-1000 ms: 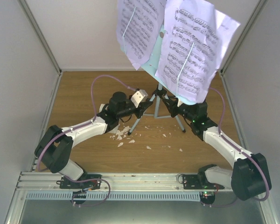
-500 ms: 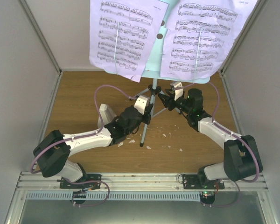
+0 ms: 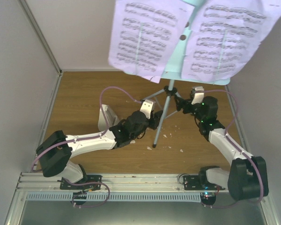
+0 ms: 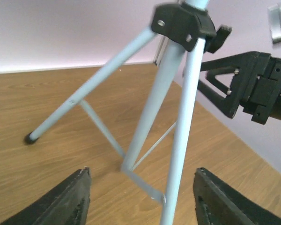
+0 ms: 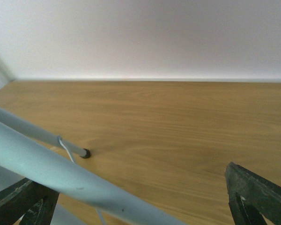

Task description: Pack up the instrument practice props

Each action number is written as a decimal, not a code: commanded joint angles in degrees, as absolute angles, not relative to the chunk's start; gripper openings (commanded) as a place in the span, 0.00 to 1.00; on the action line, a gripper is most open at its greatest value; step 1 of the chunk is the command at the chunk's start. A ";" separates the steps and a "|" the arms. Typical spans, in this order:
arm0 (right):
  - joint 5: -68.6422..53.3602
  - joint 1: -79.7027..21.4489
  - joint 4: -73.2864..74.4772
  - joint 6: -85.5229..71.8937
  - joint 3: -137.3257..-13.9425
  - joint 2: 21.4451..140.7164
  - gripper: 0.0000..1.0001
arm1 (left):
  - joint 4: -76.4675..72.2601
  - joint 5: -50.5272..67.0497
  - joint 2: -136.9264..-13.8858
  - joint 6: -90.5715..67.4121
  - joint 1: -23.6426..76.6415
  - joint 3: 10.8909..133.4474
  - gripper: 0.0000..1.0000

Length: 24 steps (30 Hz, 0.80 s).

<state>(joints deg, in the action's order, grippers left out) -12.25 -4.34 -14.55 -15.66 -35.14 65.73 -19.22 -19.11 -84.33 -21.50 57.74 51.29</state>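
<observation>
The light-blue music stand [image 3: 167, 110] rises at mid-table, its desk [image 3: 174, 61] carrying two pale lilac sheet-music pages [image 3: 145, 40] at the top of the overhead view. My left gripper [image 3: 153, 120] [image 4: 143, 197] is open, and one thin tripod leg [image 4: 180, 154] passes between its fingers without touching them. My right gripper [image 3: 185, 104] [image 5: 140, 201] is wide open on the stand's right side, with a pale leg tube [image 5: 61, 176] crossing close to its left finger [image 5: 23, 204]. A small white tapered shape [image 3: 106, 117], seemingly the metronome, stands behind my left forearm.
Small white crumbs [image 3: 181, 151] lie scattered on the wooden table [image 3: 84, 93] near the stand's front foot [image 3: 155, 146]. White walls close the back and both sides. A metal rail [image 3: 140, 180] runs along the near edge.
The stand and its pages have shifted right, and both arms went with it. My left gripper has let go of the leg. My right gripper has opened wider.
</observation>
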 commanded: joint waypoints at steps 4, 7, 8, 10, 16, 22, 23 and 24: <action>-8.87 1.14 -10.19 -21.08 -38.21 59.91 1.00 | -17.32 -15.68 -77.01 -22.38 55.33 50.44 0.73; -12.45 1.14 -10.15 -19.02 -38.66 59.65 1.00 | -16.92 -14.39 -74.60 -21.97 54.60 49.50 0.75; -12.98 1.14 -10.02 -18.64 -38.71 59.78 1.00 | -16.79 -12.99 -73.94 -22.02 54.07 49.22 0.77; -13.37 1.14 -9.25 -18.20 -38.90 60.06 0.99 | -15.82 -11.67 -72.82 -22.19 53.28 49.32 0.78; -16.67 1.14 -7.25 -18.13 -37.68 58.79 1.00 | -11.76 -10.07 -67.45 -21.33 51.85 48.65 0.82; -22.65 0.90 -1.99 -21.90 -34.91 56.13 0.98 | -3.69 -5.87 -58.78 -21.21 47.46 47.64 0.89; -24.00 0.57 -1.57 -22.41 -34.22 55.71 0.97 | -2.03 -4.14 -57.60 -21.31 46.21 47.79 0.91; -25.27 0.09 -1.35 -22.59 -33.60 55.08 0.96 | -0.58 -2.22 -56.36 -21.42 44.71 48.04 0.92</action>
